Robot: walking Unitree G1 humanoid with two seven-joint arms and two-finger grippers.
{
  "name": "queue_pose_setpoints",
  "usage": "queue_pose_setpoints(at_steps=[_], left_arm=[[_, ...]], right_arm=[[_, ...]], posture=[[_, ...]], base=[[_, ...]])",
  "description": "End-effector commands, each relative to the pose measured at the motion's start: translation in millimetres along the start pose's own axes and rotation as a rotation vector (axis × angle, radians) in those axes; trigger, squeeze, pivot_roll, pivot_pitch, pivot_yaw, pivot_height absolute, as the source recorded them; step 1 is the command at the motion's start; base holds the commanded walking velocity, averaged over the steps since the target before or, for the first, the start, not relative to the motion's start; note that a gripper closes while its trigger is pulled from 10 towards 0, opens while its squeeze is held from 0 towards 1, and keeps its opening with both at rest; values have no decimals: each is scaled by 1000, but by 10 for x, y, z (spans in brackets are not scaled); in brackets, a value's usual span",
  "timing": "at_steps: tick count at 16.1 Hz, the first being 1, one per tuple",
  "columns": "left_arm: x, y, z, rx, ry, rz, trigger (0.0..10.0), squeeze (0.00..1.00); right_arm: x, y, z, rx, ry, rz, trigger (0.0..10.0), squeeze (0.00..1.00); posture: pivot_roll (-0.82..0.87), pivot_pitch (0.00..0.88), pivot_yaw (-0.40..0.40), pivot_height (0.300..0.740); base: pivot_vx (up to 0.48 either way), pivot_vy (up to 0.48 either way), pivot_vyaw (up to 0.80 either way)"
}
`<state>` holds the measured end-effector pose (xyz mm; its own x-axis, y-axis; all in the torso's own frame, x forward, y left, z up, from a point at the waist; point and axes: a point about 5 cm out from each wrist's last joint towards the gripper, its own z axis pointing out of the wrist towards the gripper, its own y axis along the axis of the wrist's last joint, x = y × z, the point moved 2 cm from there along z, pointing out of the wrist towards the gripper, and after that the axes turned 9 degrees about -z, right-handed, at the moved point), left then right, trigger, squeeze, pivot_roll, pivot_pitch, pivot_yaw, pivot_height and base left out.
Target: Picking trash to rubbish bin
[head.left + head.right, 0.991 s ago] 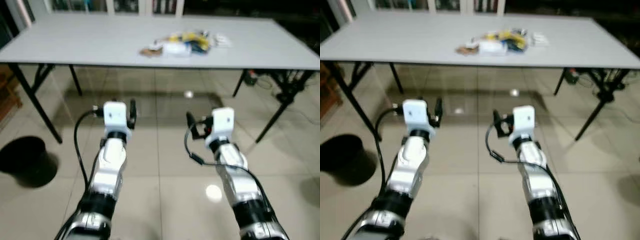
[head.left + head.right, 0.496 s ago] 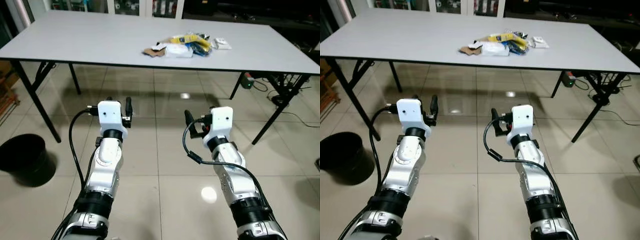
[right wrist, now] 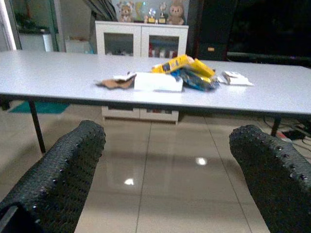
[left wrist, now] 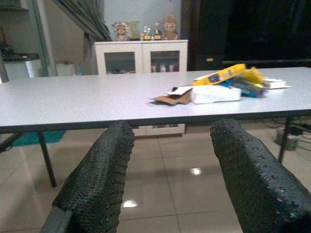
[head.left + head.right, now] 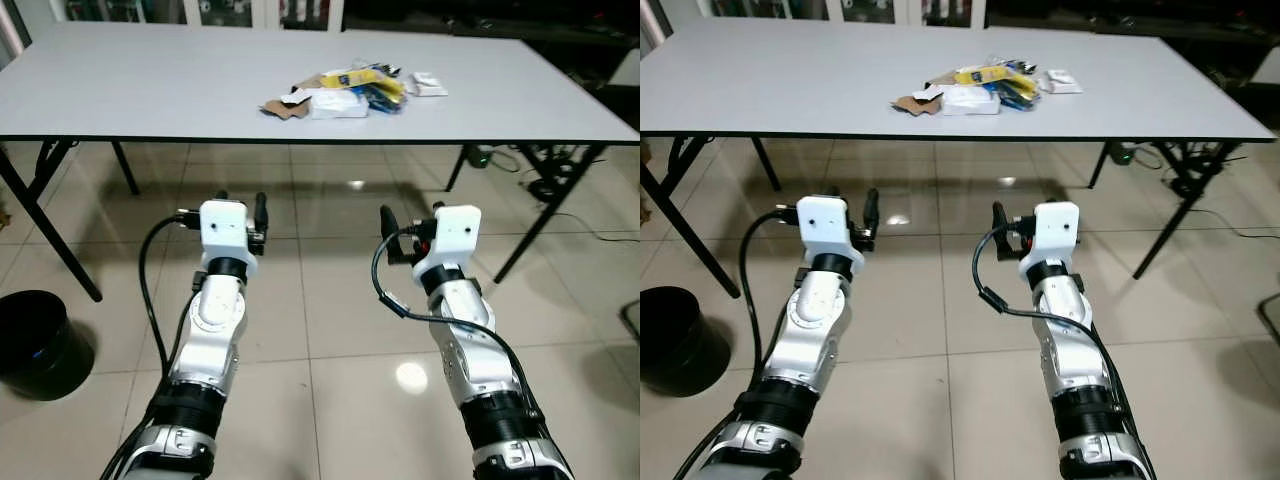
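Note:
A pile of trash (image 5: 338,92), with yellow and blue wrappers, white paper and a brown scrap, lies near the front middle of the long white table (image 5: 150,90). In the wrist views the trash (image 4: 218,85) sits level ahead, beyond the fingers. A black rubbish bin (image 5: 30,345) stands on the floor at my left. Both arms reach forward over the tiles, short of the table's front edge. My left gripper (image 5: 241,206) is open and holds nothing. My right gripper (image 5: 412,216) is likewise open, with nothing between its fingers (image 3: 63,174).
Black table legs (image 5: 60,245) slant down at the left and right (image 5: 520,235). Cables and a black stand (image 5: 545,175) lie under the table's right end. A white cabinet (image 4: 141,56) stands behind the table. Glossy tiled floor lies between me and the table.
The camera has moved and the blur has gone: table and trash sit slightly left, the bin lower left. Both arms keep the same forward pose with open fingers.

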<state>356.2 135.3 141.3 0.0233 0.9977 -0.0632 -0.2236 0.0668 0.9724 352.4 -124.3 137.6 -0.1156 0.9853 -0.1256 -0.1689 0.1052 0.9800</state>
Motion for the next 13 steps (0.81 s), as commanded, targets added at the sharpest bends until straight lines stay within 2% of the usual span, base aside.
queue_pose_setpoints(at_steps=[1, 5, 13], left_arm=[[-69, 125, 50, -47, -34, 2, 10000, 0], [-101, 207, 78, -78, -45, -3, 10000, 0], [-99, 172, 68, -55, -33, 1, 10000, 0]], right_arm=[[-49, 141, 30, -59, -22, 9, 10000, 0], [-48, 230, 55, -94, -29, 15, 10000, 0], [-55, 186, 46, -72, -28, 17, 10000, 0]], posture=[[-18, 4, -45, 740], [-18, 0, -42, 740], [-21, 30, -47, 740]], base=[[420, 0, 0], [448, 0, 0], [480, 0, 0]])
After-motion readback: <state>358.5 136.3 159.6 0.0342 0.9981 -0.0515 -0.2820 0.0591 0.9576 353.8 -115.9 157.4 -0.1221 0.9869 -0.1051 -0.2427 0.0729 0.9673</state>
